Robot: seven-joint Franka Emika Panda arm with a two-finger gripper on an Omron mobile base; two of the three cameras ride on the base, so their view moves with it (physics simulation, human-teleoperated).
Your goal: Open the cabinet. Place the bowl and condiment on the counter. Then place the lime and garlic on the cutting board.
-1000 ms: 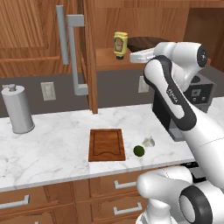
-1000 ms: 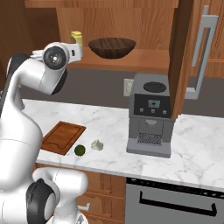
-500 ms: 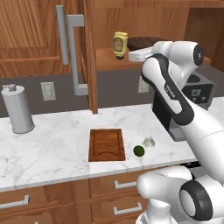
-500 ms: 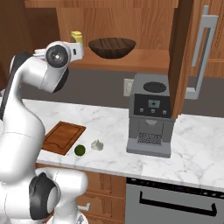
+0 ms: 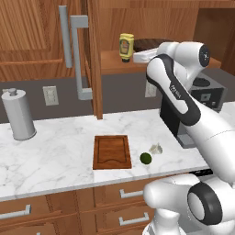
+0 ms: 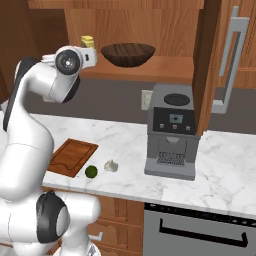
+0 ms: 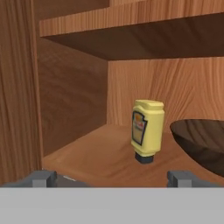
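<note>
I see the cabinet (image 5: 94,55) standing open, so I judge the first step finished. Nothing else is done yet.

Going from the left in the left base view: the grey canister (image 5: 18,114) stands on the tabletop (image 5: 55,151) at 9 o'clock, well apart from the work. The cutting board (image 5: 111,151) lies bare near the middle. Just beside it, at its 3 o'clock, sit the lime (image 5: 145,158) and the garlic (image 5: 156,148), close to each other and both off the board. Further right is the coffee machine (image 6: 171,131), under the open shelf.

Up on the cabinet shelf (image 7: 109,153) the condiment (image 7: 147,130) stands on its cap, and the bowl (image 7: 201,142) is at its 3 o'clock, near but apart from it. Both have to come down to the tabletop, then the two small things go on the board.

The end effector (image 7: 111,177) is at the shelf edge with its fingers spread wide and empty, the condiment straight ahead between them.

I think the bowl rim and the left cabinet wall leave little room, but the coffee machine below stands to the right of a straight descent.
</note>
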